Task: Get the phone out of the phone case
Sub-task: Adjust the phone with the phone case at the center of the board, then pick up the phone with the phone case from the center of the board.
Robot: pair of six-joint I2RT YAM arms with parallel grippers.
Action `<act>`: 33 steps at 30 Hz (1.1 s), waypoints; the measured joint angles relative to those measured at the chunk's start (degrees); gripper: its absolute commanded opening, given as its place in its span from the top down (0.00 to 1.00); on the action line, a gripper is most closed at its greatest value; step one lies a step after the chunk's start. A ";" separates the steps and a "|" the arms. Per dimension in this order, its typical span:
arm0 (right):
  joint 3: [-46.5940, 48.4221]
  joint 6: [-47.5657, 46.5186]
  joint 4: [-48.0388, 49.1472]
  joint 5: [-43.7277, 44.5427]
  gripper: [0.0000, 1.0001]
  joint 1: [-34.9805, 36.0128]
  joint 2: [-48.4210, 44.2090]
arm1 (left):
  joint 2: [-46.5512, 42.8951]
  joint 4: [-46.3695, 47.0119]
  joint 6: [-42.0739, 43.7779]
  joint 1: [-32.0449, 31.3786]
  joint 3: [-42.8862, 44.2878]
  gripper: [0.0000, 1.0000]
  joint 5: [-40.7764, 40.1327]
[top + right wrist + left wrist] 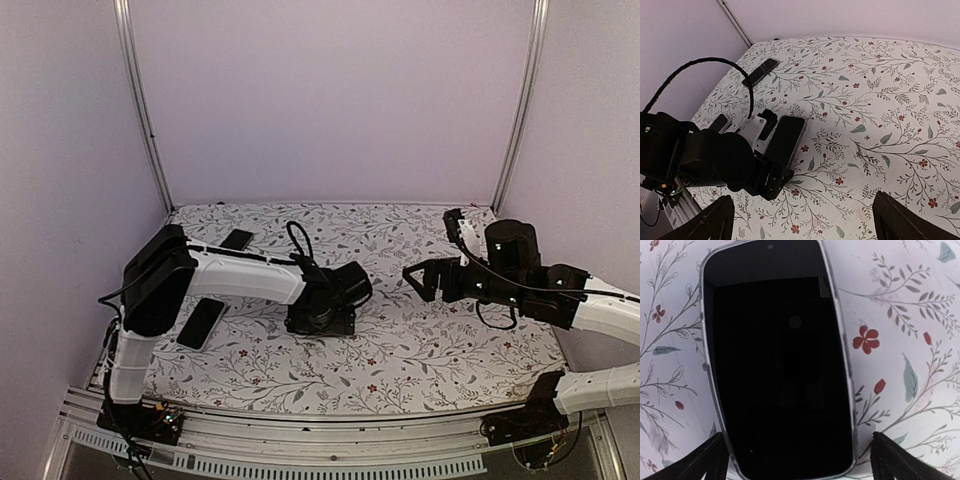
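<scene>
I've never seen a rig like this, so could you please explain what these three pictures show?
Two robot arms are bolted at the near edge of a flowered table. The overhead picture shows both; the other two come from a camera on each wrist. On it lie a black phone in a clear phone case, a second phone and a third phone. The left tool hangs open over the cased phone, a finger either side, not gripping. The right tool hovers open, holding nothing.
</scene>
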 measured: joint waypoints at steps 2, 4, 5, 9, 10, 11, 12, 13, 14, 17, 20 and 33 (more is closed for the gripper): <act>0.00 0.00 0.00 -0.31 0.01 -0.02 -0.26 | -0.04 -0.42 -1.66 0.20 -0.26 0.01 -0.63; 0.00 0.00 0.00 -0.83 0.01 -0.02 -0.42 | -0.66 -0.17 -3.48 0.31 -1.68 0.01 -1.42; 0.00 0.00 0.00 -1.05 0.01 0.00 -0.48 | -1.25 0.15 -4.17 0.39 -2.71 0.01 -1.70; 0.00 0.02 -0.02 -1.75 0.01 -0.02 -0.72 | -2.60 1.01 -6.32 0.90 -5.07 0.03 -2.36; 0.00 0.02 -0.02 -2.12 0.01 -0.02 -0.72 | -2.62 1.16 -6.67 1.09 -5.11 0.03 -2.38; 0.00 0.02 -0.09 -2.45 0.01 0.00 -0.70 | -2.62 1.18 -6.95 1.25 -5.11 0.04 -2.47; 0.00 0.02 -0.24 -2.69 0.01 0.00 -0.70 | -2.60 1.16 -7.10 1.40 -5.07 0.05 -2.43; 0.04 0.02 -0.46 -2.86 0.01 0.00 -0.70 | -2.56 1.18 -7.13 1.49 -5.05 0.06 -2.45; 0.07 0.02 -0.72 -3.02 0.01 0.00 -0.70 | -2.54 1.27 -6.97 1.57 -5.05 0.06 -2.45; 0.37 0.07 -1.73 -3.02 0.01 0.00 -0.70 | -2.51 2.27 -5.31 1.97 -5.29 0.07 -2.45; 0.48 0.33 -2.40 -2.99 0.01 0.00 -1.09 | -3.13 4.94 -1.84 2.64 -6.78 0.06 -2.62; -0.07 2.19 -2.58 -2.60 0.01 0.00 -2.25 | -4.42 11.58 9.94 6.08 -9.64 0.25 -0.55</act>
